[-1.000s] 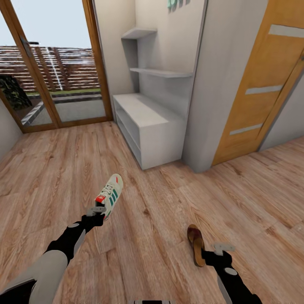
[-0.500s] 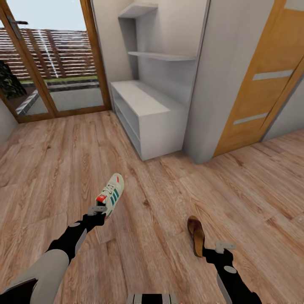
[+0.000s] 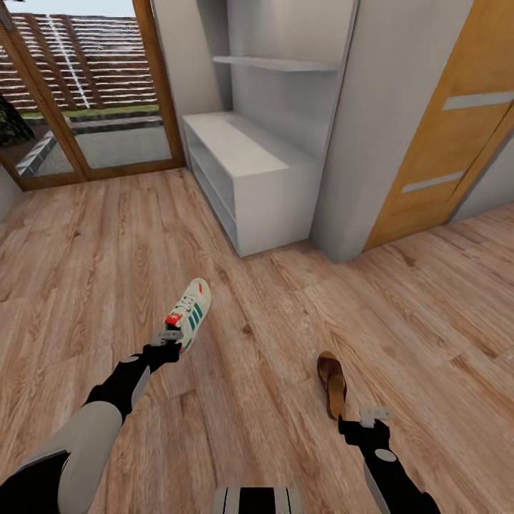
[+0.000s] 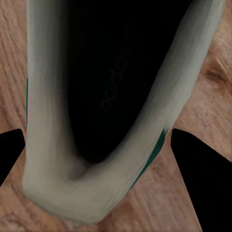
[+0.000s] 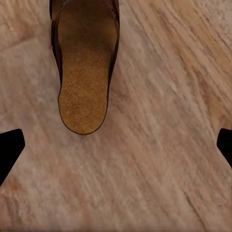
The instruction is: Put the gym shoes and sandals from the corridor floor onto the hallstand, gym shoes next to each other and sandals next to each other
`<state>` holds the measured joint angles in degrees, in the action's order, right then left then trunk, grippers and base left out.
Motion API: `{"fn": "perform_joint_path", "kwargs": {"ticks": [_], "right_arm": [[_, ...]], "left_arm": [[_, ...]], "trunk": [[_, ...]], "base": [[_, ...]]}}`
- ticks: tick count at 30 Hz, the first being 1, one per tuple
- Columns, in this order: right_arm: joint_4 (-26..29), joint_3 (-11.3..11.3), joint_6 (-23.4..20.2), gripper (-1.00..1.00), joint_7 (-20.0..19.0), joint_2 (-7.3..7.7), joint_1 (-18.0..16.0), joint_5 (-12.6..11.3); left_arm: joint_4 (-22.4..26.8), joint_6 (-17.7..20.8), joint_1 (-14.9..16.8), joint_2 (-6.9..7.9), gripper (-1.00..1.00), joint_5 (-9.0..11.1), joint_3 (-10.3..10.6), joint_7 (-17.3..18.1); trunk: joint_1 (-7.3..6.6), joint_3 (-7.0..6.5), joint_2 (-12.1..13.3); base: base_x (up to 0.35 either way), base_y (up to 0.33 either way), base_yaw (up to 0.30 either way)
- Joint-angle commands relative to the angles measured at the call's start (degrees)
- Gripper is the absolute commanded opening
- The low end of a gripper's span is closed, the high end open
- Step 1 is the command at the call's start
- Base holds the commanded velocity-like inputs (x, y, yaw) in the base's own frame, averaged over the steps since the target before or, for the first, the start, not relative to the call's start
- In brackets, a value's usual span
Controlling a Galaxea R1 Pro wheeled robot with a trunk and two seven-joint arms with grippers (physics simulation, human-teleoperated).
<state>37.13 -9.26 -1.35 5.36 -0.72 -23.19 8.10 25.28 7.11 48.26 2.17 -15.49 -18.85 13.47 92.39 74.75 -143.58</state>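
Robot rolled nearer shoe rack (image 3: 250, 164); rack now looms larger, bench top bare. Left gripper (image 3: 170, 335) at sneaker (image 3: 189, 315) heel, jaws wide, astride, not clamped. Right gripper (image 3: 376, 412) spread, empty, behind sandal (image 3: 333, 382) heel. Both shoes on floor (image 3: 285, 321); nothing shelved yet.

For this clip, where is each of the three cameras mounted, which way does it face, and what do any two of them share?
Head view: on the head, looking forward and down over the corridor floor, hallstand and both arms.
Left wrist view: near the left gripper, looking into the gym shoe; dark fingertips show.
Right wrist view: near the right gripper, facing the sandal.
Shared: the shoe and sandal each appear in the head view too.
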Motion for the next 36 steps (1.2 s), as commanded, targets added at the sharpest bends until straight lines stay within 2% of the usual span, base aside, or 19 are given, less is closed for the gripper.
{"fn": "perform_joint_path", "kwargs": {"ticks": [1, 9, 19, 24, 28, 36], "right_arm": [[0.1, -0.2, -0.1, 1.00, 0.0, -0.07, 0.0, 0.6], [0.0, -0.2, -0.1, 1.00, 0.0, -0.07, 0.0, 0.6], [-0.1, -0.2, -0.1, 1.00, 0.0, -0.07, 0.0, 0.6], [0.0, -0.2, -0.1, 1.00, 0.0, -0.07, 0.0, 0.6], [0.1, -0.1, -0.1, 1.00, 0.0, -0.07, 0.0, 0.6], [0.2, -0.1, -0.1, 1.00, 0.0, -0.07, 0.0, 0.6]], "left_arm": [[0.4, 0.3, 0.1, -0.06, -1.00, -0.4, -0.5, 0.5], [3.5, 2.3, 0.2, -0.32, -1.00, -0.4, -0.5, 0.7], [4.1, 2.8, -0.5, -0.37, -1.00, -0.4, -0.4, 0.9], [4.1, 2.6, -0.7, -0.83, -1.00, -0.5, -0.3, 1.0], [4.2, 2.2, -0.6, -1.62, -1.00, -0.6, 0.7, 1.0], [4.2, 2.1, -0.6, -1.72, -1.00, -0.6, 1.1, 0.9]], "trunk": [[0.01, 0.27, 0.0], [0.22, 2.41, -0.1], [0.48, 5.50, -0.3], [0.48, 5.64, -0.3], [0.48, 5.66, -0.3], [0.48, 5.66, -0.3]], "base": [[0.000, 0.000, 0.000], [0.000, 0.000, 0.000], [0.000, 0.000, 0.000], [0.000, 0.000, 0.000], [0.000, 0.000, 0.000], [0.124, 0.008, 0.000]]}}
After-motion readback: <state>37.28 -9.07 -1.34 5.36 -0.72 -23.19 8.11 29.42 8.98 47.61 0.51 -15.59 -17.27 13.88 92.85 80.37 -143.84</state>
